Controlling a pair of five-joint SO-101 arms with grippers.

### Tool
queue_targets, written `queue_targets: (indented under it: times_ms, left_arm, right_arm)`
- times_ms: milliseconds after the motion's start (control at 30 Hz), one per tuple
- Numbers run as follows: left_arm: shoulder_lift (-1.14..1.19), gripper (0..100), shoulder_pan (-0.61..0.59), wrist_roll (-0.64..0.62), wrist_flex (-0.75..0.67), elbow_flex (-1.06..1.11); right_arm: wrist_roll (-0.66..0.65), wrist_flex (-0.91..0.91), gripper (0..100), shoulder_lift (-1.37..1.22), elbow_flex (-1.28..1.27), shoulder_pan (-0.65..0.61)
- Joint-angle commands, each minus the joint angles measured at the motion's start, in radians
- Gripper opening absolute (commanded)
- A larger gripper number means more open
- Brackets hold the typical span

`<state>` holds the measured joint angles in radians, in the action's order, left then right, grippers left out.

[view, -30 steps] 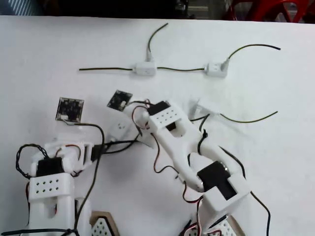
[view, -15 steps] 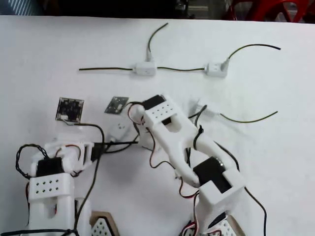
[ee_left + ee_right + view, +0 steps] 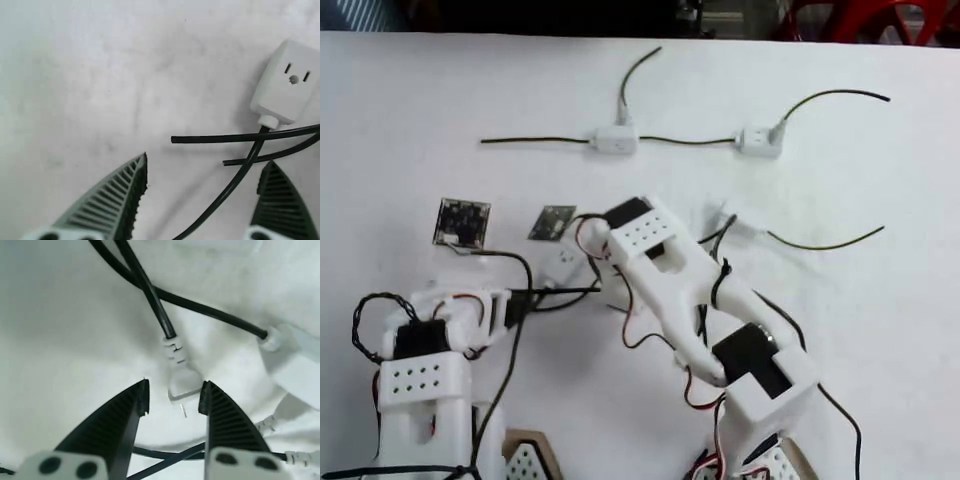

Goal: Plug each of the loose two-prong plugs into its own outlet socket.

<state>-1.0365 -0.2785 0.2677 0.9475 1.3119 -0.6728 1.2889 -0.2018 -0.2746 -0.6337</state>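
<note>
As cords (image 3: pixel 150 287) cross, pincer (image 3: pixel 173 388) astride plug (image 3: pixel 184 381).

The table (image 3: pixel 400 90) is lying open at ten and eleven o'clock, and again at four o'clock. At twelve o'clock the far left socket (image 3: pixel 615 141), the far right socket (image 3: pixel 760 141) and the chained cord (image 3: pixel 685 141) between them are stretching across the way. The right arm (image 3: pixel 680 290) is slanting in from five o'clock across the centre, crowding the near socket (image 3: pixel 725 215) just beside it. The left arm (image 3: pixel 420 370) is filling eight o'clock. Black cords (image 3: pixel 240 136) are crossing the gap between the left gripper (image 3: pixel 205 162)'s spread fingers. The right gripper (image 3: pixel 174 390)'s parted fingers are flanking a plug (image 3: pixel 182 382), with crossed cords (image 3: pixel 145 285) crowding beyond.
</note>
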Motion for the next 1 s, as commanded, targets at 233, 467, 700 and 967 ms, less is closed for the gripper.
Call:
queue_targets:
  times_ms: [233,467,700,967]
  left_arm:
    - [-0.018,35,-0.004,0.011,-0.021,-0.002]
    - [-0.018,35,-0.004,0.011,-0.021,-0.002]
    - [-0.018,35,-0.004,0.011,-0.021,-0.002]
    - [-0.018,35,-0.004,0.011,-0.021,-0.002]
  right_arm:
    - [-0.014,-0.130,8.7,-0.134,-0.011,0.019]
    - [-0.075,-0.127,1.8,-0.133,-0.009,0.019]
    - [-0.017,-0.070,6.4,-0.068,0.003,0.015]
    - [0.009,-0.028,11.2,-0.042,0.025,0.013]
